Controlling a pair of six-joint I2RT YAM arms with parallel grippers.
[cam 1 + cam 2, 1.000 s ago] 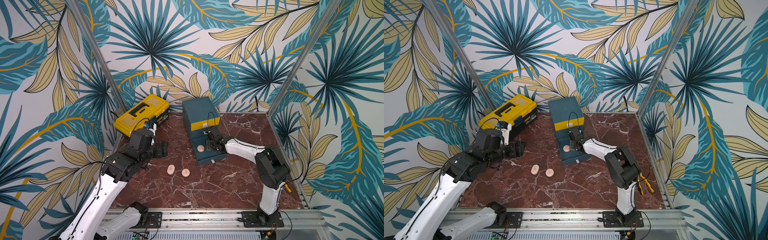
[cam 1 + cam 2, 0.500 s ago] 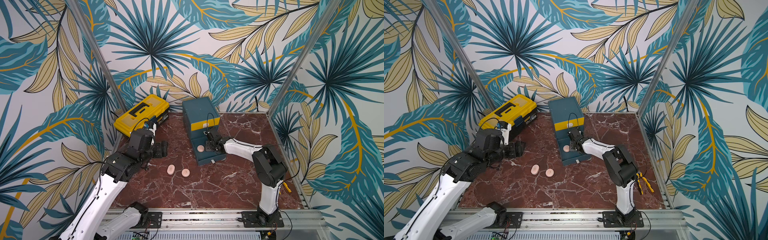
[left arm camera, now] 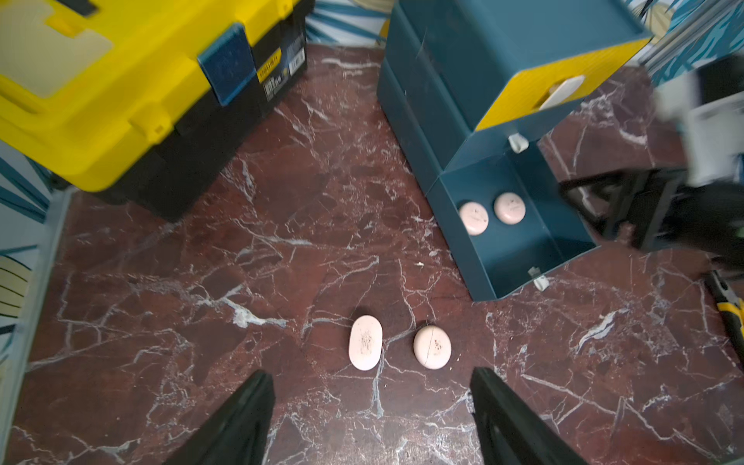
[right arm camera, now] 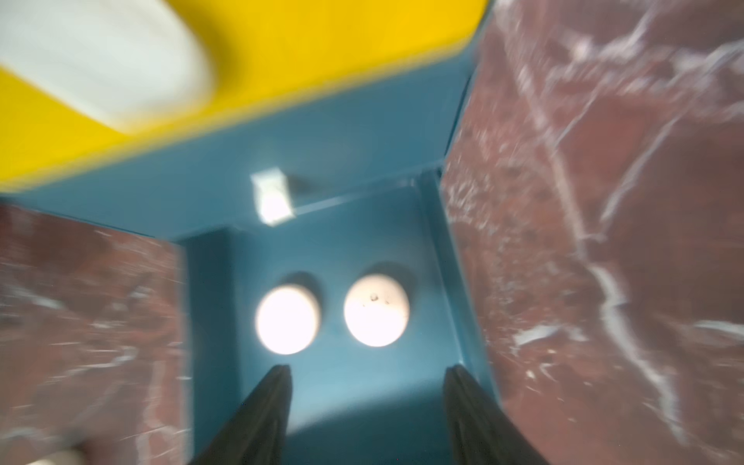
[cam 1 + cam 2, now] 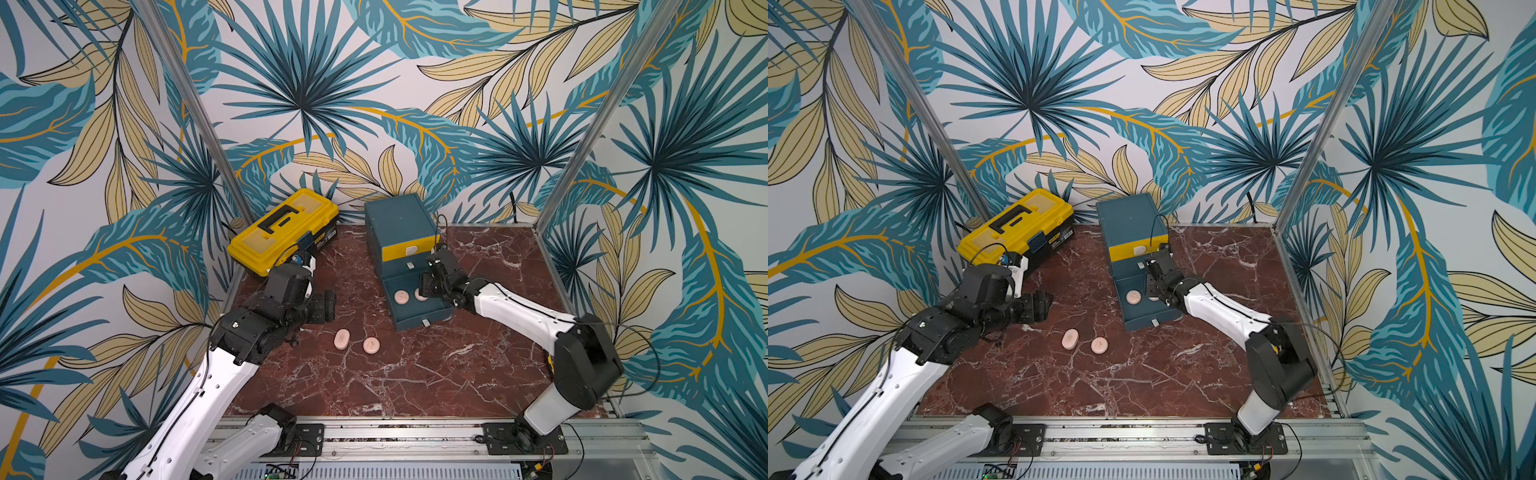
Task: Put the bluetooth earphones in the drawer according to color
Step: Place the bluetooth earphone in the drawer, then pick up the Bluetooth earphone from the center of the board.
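1. One teal chest (image 5: 397, 220) stands at the centre of both top views. It has three drawers: yellow top, teal middle, and the bottom drawer (image 5: 419, 321), which is pulled out.
2. Four pink earphone cases show. Two lie just beside each other in the bottom drawer: left drawer case (image 5: 402, 296) and right drawer case (image 5: 419, 294). Two lie on the marble table (image 5: 415, 374) below-left of the chest: oval case (image 5: 341, 339) and round case (image 5: 371, 345).
3. One yellow toolbox (image 5: 282, 228) sits upper left of the chest.
4. There are two grippers. The right gripper (image 4: 366, 372) is over the bottom drawer, jaws apart and empty. The left gripper (image 3: 370, 382) is left of centre, jaws wide and empty.
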